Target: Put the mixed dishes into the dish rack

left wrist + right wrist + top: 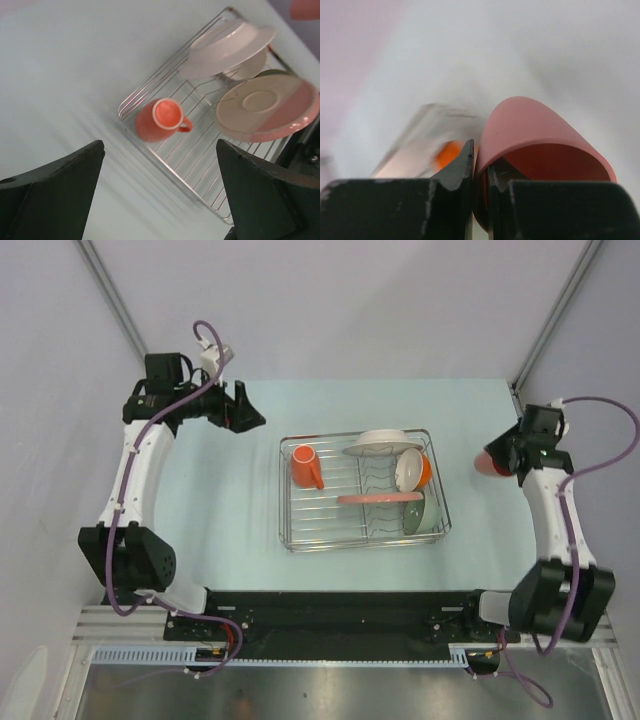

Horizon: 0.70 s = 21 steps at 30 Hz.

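Note:
The silver wire dish rack [330, 544] stands mid-table. In it are the orange mug [306, 467] at the left, the white plate [383, 443] at the back, the orange-and-white bowl [412, 470], the pink plate [380, 498] on edge, and the pale green bowl [422, 512] at the right. My right gripper [497, 460] is in the air right of the rack. It is shut on the pink tumbler [535, 130], one finger inside the rim and one outside. My left gripper [245, 410] is open and empty, back left of the rack. Its view shows the mug [162, 120] and both plates.
The pale blue table [220, 520] has walls at the left, back and right. Metal posts run up at the two back corners. The black arm-base rail [330, 610] lies along the near edge.

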Motion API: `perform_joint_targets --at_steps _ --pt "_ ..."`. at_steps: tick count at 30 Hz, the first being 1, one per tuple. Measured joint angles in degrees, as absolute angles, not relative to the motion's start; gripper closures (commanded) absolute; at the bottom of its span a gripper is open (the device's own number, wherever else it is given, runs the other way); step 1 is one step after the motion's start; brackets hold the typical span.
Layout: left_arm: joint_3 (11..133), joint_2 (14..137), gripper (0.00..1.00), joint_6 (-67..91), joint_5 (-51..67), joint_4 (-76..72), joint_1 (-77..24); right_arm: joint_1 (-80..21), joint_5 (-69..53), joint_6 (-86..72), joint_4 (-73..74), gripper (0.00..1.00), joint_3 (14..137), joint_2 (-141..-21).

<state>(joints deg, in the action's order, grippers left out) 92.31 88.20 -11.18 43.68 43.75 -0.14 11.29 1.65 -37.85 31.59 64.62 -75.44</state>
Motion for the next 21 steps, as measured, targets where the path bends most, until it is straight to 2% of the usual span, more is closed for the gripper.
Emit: perform_joint_targets --at_steps 5,9,13,17,21 --pt "99.18 89.97 0.0 -9.23 54.65 44.36 -0.3 7.44 -21.98 -41.98 14.79 1.0 65.21 -63.88" --pt "100.05 91.46 0.0 -7.68 65.17 44.97 -0.47 1.39 -39.13 -52.1 -5.91 1.0 65.23 -65.69" --pt "99.53 92.38 0.0 -2.39 73.63 41.98 -0.62 -5.21 -48.95 -64.97 -26.24 1.0 65.17 -71.02" --pt "92.53 91.07 0.0 12.16 80.09 24.45 -0.62 -11.4 -54.68 -81.28 -51.94 1.0 65.04 -78.78" --pt "83.22 90.37 0.0 35.53 82.59 -3.01 -0.84 -16.1 -57.23 -90.54 -65.14 1.0 65.01 -84.88"
